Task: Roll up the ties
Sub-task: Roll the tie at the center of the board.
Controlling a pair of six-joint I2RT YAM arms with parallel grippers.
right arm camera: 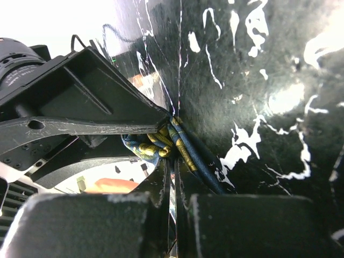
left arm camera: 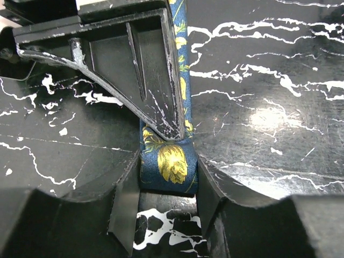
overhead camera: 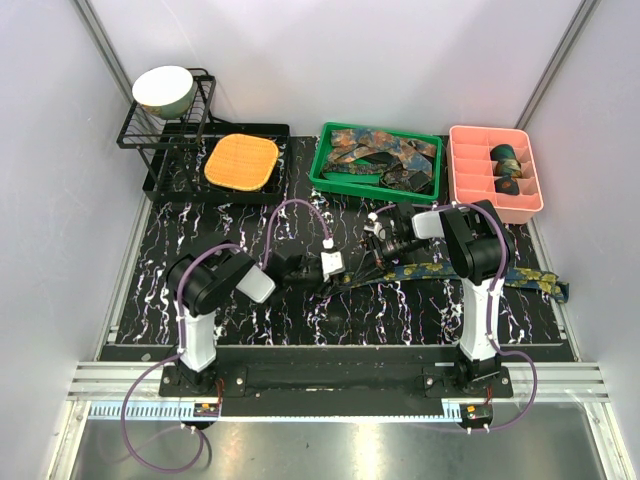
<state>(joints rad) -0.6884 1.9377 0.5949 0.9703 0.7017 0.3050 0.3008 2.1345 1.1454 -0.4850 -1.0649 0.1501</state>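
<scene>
So I'm sitting at the remote station with one navy tie (overhead camera: 535,282) lying stretched across the black marbled mat (overhead camera: 380,318), running from the middle out toward the right edge. Both arms are meeting at its left end. That makes sense to me, since a roll has to begin from a tip, so that's where the fingers are crowding in.

The right gripper (right arm camera: 171,166) is pinched fully together. In its wrist view I'm seeing blue-and-gold fabric bunched right at its tips, so I'm reading that as a clamp on the tie just behind the end. I'm guessing it's acting as the anchor so the strip isn't sliding around.

The left gripper (left arm camera: 167,180) is sitting partway open, its jaws hugging both edges of what looks like a doubled-over tip with a yellow flower on it. It looks like contact on both sides, though I can't really tell how firm that hold is.

Loose ties (overhead camera: 385,158) are waiting in a heap in the green bin (overhead camera: 345,186) at the back. A couple of finished coils (overhead camera: 505,155) are sitting in the pink tray (overhead camera: 500,213) beside it, so I'm figuring this one is barely at its first turn.
</scene>
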